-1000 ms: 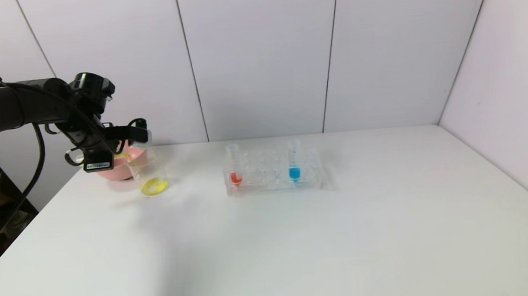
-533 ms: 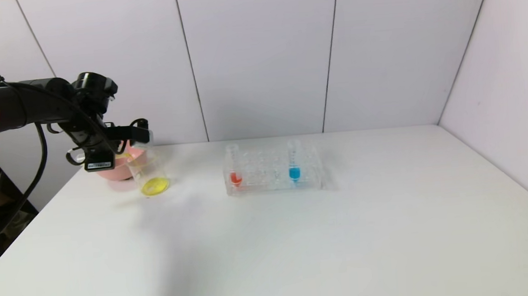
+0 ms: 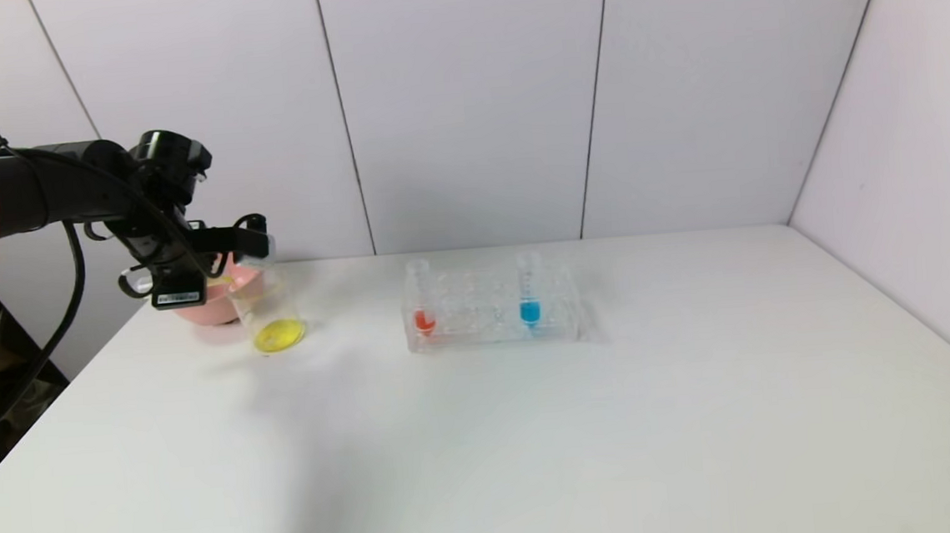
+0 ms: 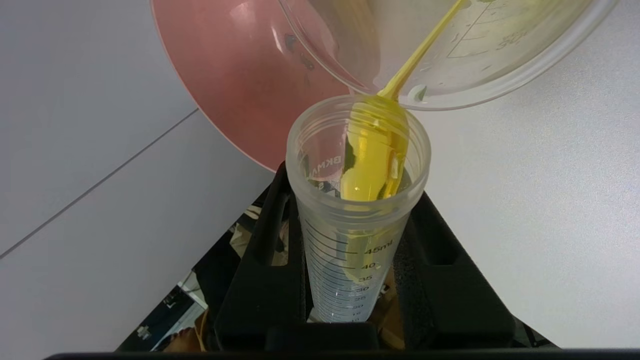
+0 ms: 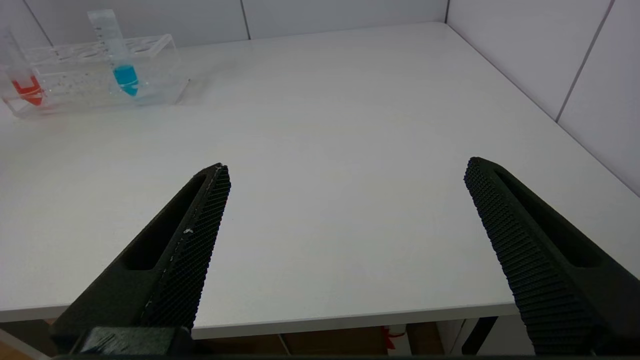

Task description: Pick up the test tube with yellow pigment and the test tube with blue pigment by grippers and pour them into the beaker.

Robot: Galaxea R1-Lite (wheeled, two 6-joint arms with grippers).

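Fingers of the left gripper (image 4: 357,280) clamp the yellow tube (image 4: 357,200) from both sides, low in the left wrist frame, with the tube's open mouth at the frame's middle. A thin yellow stream runs from that mouth up into the tilted-looking rim of the beaker (image 4: 450,50) at the top of the frame, and yellow liquid coats the tube's inner wall. Behind the tube, in the upper left of that frame, sits the pink bowl (image 4: 240,70).

In the head view the left gripper (image 3: 244,245) hangs at the left of the frame, just above the beaker (image 3: 269,310), which stands on the white counter (image 3: 537,429) with a yellow pool at its bottom; the bowl (image 3: 202,306) is just behind it.

Near the middle of the head frame stands the clear rack (image 3: 490,307), holding the red tube (image 3: 421,295) at its left end and the blue tube (image 3: 529,288) towards its right end, both upright.

In the right wrist frame the right gripper (image 5: 347,190) has its fingers spread wide and holds nothing, high over the counter edge, with the rack (image 5: 90,75) and the blue tube (image 5: 117,50) in the upper left, well apart from it.
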